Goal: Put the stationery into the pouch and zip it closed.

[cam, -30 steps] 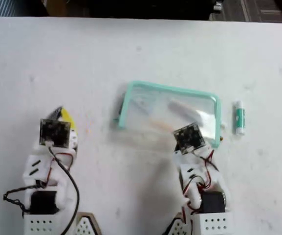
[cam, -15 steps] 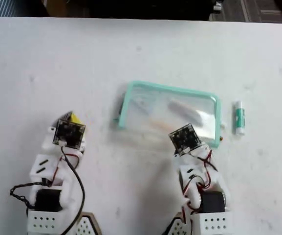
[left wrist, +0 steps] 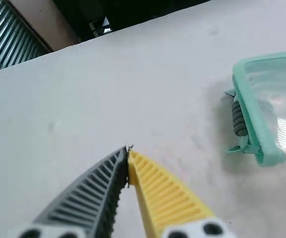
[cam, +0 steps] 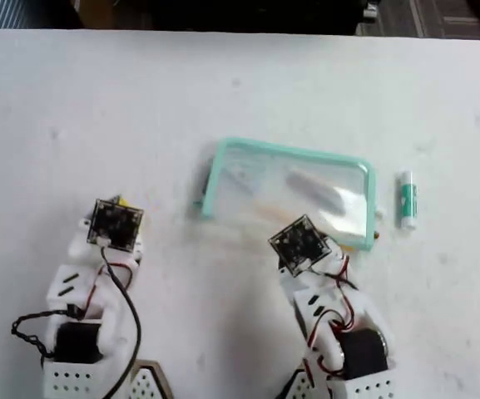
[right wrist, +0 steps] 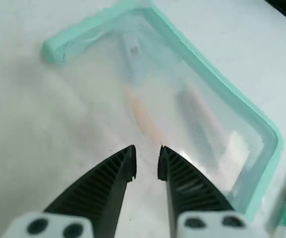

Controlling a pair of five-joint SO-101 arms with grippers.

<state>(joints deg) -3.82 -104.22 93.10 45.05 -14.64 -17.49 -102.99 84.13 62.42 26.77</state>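
The mint-edged pouch (cam: 306, 179) lay long side across the table, the right gripper (right wrist: 146, 166) poised at its near edge with jaws slightly apart and empty, a green-and-white stick (cam: 407, 199) loose just past its right end, the left gripper (left wrist: 128, 157) closed, well apart leftward

The left arm (cam: 66, 284) and right arm (cam: 313, 304) are white plastic with black motors, square black camera boards at the wrists, and thin red and black cables (cam: 128, 309). The left tool (left wrist: 128, 158) has one grey and one yellow ribbed finger. The right tool (right wrist: 146, 163) has two black ribbed fingers.
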